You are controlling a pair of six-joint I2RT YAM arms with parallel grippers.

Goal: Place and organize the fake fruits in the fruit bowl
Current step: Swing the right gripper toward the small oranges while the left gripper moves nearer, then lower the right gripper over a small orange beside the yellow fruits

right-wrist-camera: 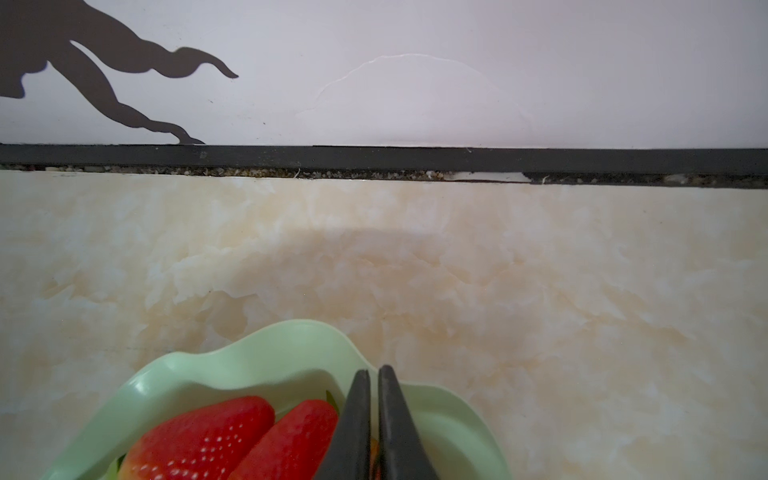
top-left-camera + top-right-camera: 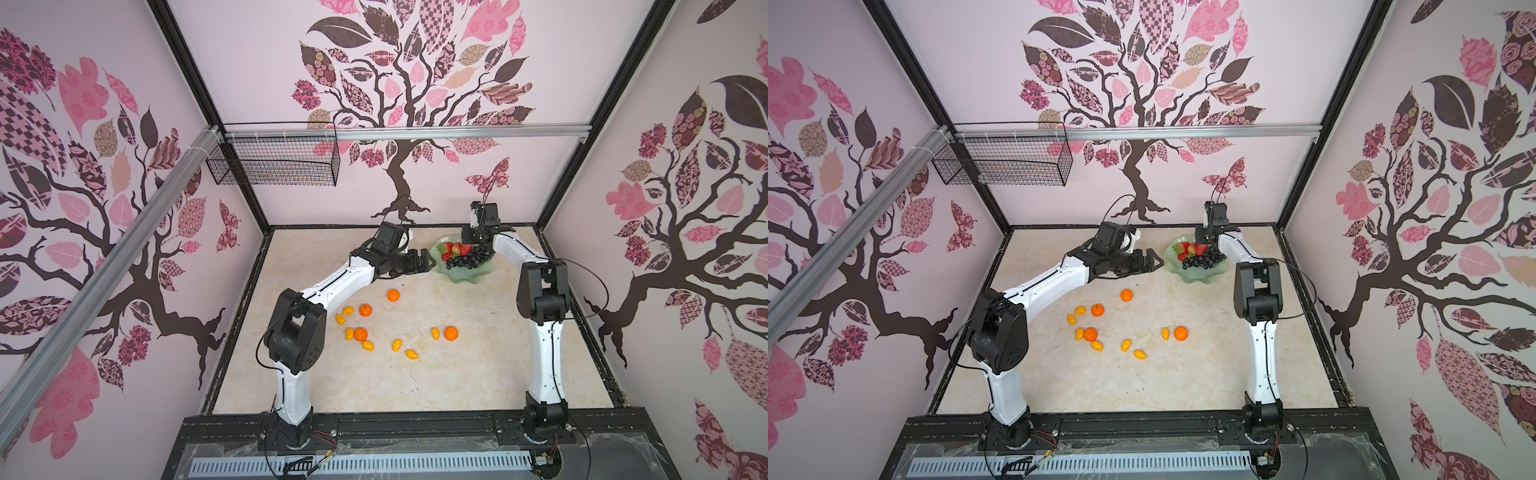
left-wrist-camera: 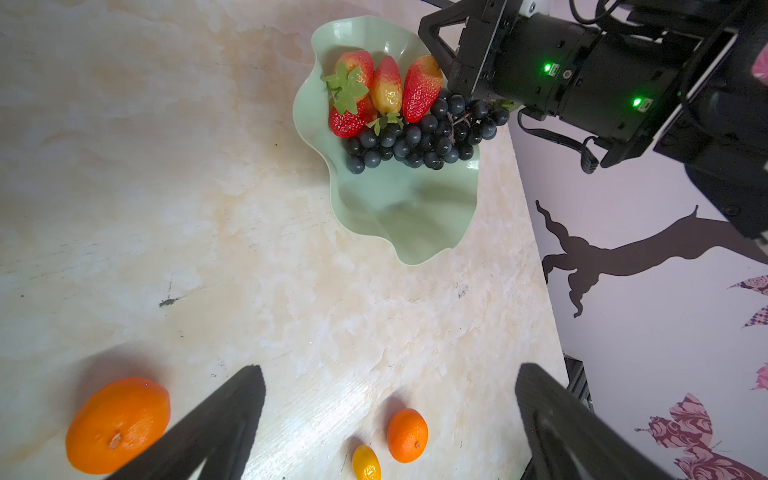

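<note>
In both top views: bowl [image 2: 465, 279] near the table's [image 2: 415, 386] far edge, toward the right corner. Strawberries [image 2: 455, 248] and grapes [image 2: 467, 261] are in it. Four tangerines [image 2: 365, 310] and seven kumquats [image 2: 397, 345] lie loose mid-table, so most of the job is left. Tree-print walls, wire basket [image 2: 274, 160] hung high.

Left wrist: left gripper [image 3: 390, 370] fingers spread, nothing between; half the bowl bare.

Right wrist: right gripper [image 1: 374, 376] over the bowl rim, fingers nearly pressed together, thin slit; cream marbled top

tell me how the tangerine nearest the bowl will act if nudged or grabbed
The tangerine is round and sits alone on the flat table, so a nudge would probably roll it. Its smooth look suggests light, stiff, maybe slippery plastic. The open left gripper seems wide enough for it.
</note>
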